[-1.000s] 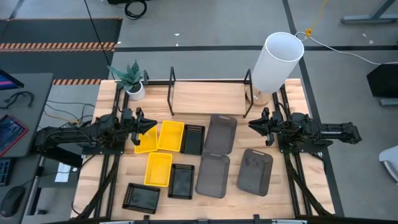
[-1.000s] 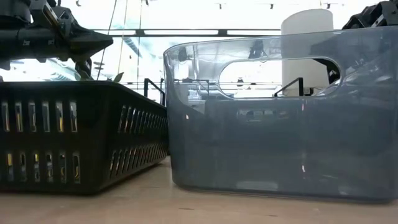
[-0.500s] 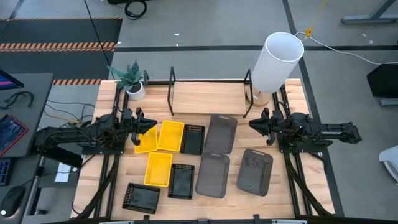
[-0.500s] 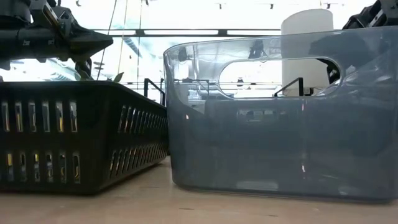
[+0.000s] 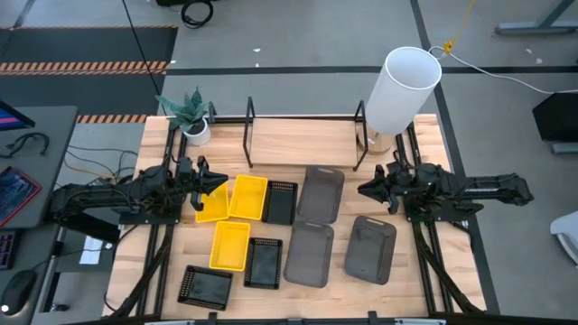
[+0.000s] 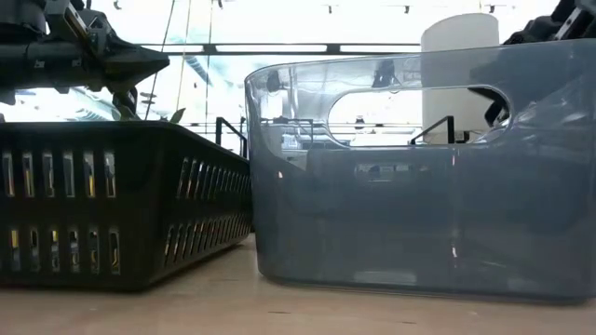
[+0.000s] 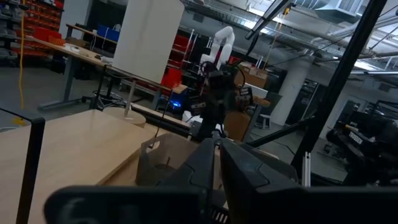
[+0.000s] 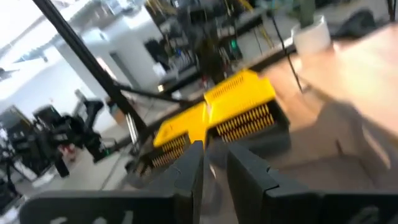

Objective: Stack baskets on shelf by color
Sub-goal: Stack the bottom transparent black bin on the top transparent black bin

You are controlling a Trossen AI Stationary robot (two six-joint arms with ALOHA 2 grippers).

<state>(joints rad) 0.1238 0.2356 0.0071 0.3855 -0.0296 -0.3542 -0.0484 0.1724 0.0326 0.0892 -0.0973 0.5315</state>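
Nine baskets rest on their bases on the wooden table. In the high view, three yellow ones (image 5: 248, 197) lie left of centre. Three black perforated ones (image 5: 263, 263) sit beside and below them, and three dark grey ones (image 5: 310, 255) lie to the right. The shelf (image 5: 302, 118), a black tube rack, stands along the far edge. My left gripper (image 5: 221, 183) hovers shut above the leftmost yellow basket (image 5: 212, 208). My right gripper (image 5: 361, 190) is narrowly open above the table, between two grey baskets (image 5: 321, 194) (image 5: 370, 248). In its wrist view, the fingers (image 8: 193, 168) point at the yellow baskets (image 8: 239, 106).
A tall white cylinder (image 5: 402, 88) stands at the shelf's right end and a small potted plant (image 5: 191, 116) at its left end. In the low view, a black basket (image 6: 121, 209) and a grey basket (image 6: 419, 186) fill the foreground. Bare wood lies inside the shelf.
My right gripper has moved a little toward the table's left and near edges, toward the grey baskets. No basket has moved.
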